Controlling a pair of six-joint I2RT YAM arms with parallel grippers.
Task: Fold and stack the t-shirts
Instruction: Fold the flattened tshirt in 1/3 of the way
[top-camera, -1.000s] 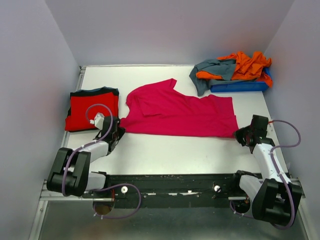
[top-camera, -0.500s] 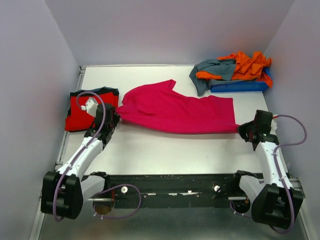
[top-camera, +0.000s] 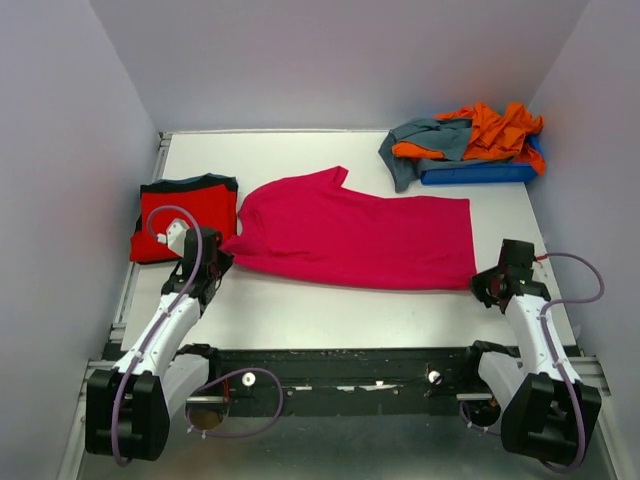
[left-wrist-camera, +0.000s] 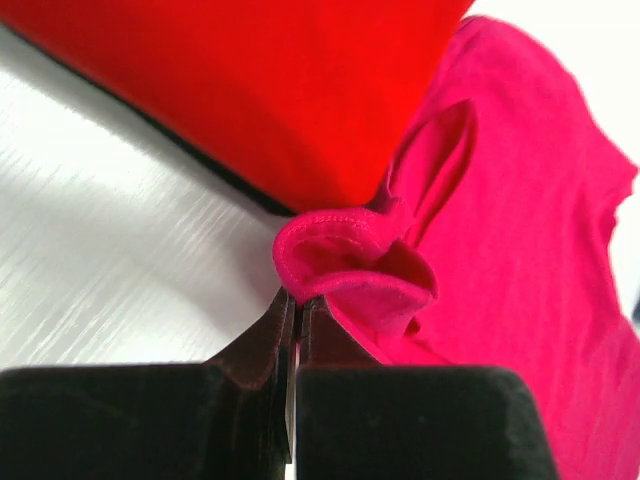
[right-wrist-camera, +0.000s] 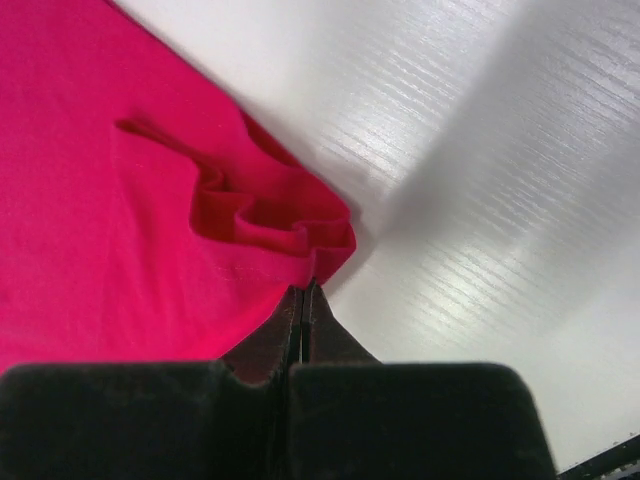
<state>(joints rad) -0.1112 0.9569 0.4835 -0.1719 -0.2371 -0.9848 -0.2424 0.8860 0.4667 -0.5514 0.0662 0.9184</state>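
Observation:
The magenta-pink t-shirt (top-camera: 360, 235) lies spread across the middle of the white table. My left gripper (top-camera: 222, 250) is shut on its near-left corner, pinching a bunched hem (left-wrist-camera: 345, 270). My right gripper (top-camera: 478, 286) is shut on its near-right corner (right-wrist-camera: 300, 235). A folded bright red t-shirt (top-camera: 182, 215) lies at the left, over a dark one; its edge shows in the left wrist view (left-wrist-camera: 270, 90) touching the pink cloth. Orange and grey-teal t-shirts (top-camera: 470, 135) are heaped at the back right.
A blue plastic tray (top-camera: 480, 172) sits under the heap at the back right corner. Grey walls close in the table on the left, back and right. A black rail (top-camera: 340, 365) runs along the near edge between the arm bases.
Both grippers lifted the shirt's near edge away, then drew it back toward the near side. The pink shirt now lies flatter and wider. Both stay shut on its corners.

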